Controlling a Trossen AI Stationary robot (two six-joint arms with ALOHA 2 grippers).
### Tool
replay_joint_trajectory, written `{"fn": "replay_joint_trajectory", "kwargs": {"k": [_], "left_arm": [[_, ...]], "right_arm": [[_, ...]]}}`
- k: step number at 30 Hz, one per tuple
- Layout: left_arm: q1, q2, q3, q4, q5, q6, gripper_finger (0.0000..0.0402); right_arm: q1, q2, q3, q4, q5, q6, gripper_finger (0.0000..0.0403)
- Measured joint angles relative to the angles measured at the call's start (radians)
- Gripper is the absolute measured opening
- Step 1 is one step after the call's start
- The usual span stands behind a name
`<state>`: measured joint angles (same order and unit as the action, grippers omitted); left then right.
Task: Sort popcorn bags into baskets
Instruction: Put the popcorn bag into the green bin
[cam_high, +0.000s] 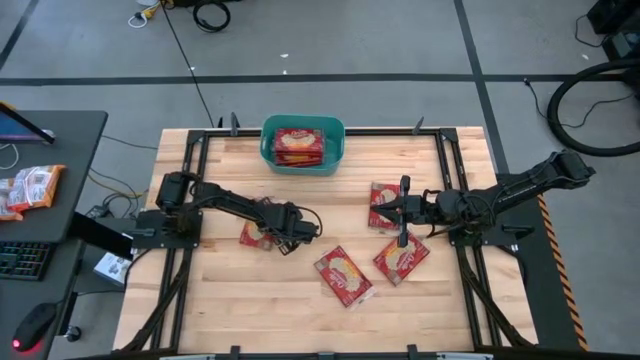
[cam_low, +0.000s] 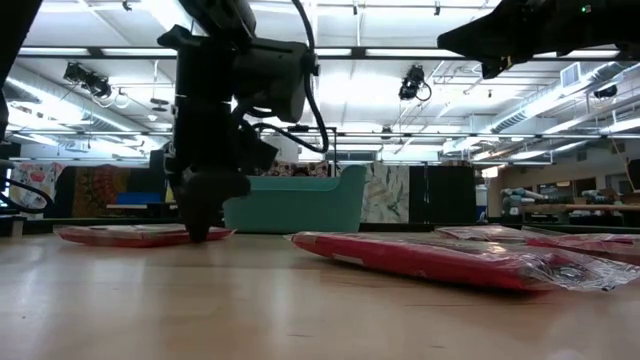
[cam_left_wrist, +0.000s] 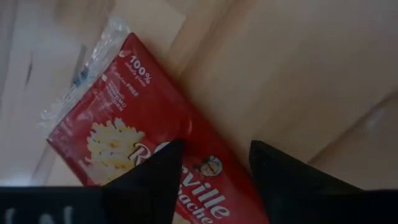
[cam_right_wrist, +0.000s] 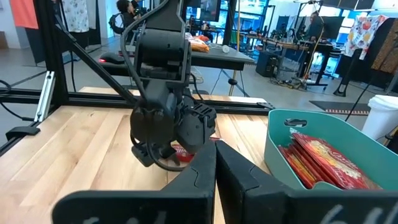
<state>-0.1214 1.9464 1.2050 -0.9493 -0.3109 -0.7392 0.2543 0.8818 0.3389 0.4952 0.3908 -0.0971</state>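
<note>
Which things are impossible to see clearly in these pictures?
- High view: the left gripper hides most of one popcorn bag.
- High view: how many bags fill the basket; they overlap.
- Low view: the right gripper is cut off by the top edge.

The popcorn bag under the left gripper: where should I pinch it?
Judging by the left wrist view, the left gripper is open over this flat popcorn bag. Come straight down and pinch one long edge; it lies flat on the table, so only edges offer purchase.

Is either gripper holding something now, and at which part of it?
Nothing is held. The left gripper is open, low over a popcorn bag on the table. The right gripper is shut and empty, above the table.
</note>
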Motion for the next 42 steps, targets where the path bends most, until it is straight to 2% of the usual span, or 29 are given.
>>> {"fn": "replay_joint_trajectory", "kwargs": {"k": [5, 12, 21, 32, 37, 42], "left_arm": [[0.000, 0.018, 0.001, -0.025, -0.001, 0.074, 0.0141], [-0.010, 0.022, -0.001, -0.058, -0.011, 0.180, 0.0016], [-0.027, -0.018, 0.037, -0.168, -0.067, 0.282, 0.0003], [0.014, -0.171, 0.167, -0.317, -0.283, 0.359, 0.0001], [0.062, -0.194, 0.228, -0.278, -0.413, 0.545, 0.0001], [0.173, -0.188, 0.233, -0.135, -0.428, 0.829, 0.0001]], "right_arm": [[0.000, 0.000, 0.000, 0.004, 0.000, 0.000, 0.0013], [0.000, 0.000, 0.000, 0.004, 0.000, 0.000, 0.0013], [0.000, 0.000, 0.000, 0.004, 0.000, 0.000, 0.0013], [0.000, 0.000, 0.000, 0.005, 0.000, 0.000, 0.0013], [0.000, 0.000, 0.000, 0.006, 0.000, 0.000, 0.0013], [0.000, 0.000, 0.000, 0.012, 0.000, 0.000, 0.0013]]}}
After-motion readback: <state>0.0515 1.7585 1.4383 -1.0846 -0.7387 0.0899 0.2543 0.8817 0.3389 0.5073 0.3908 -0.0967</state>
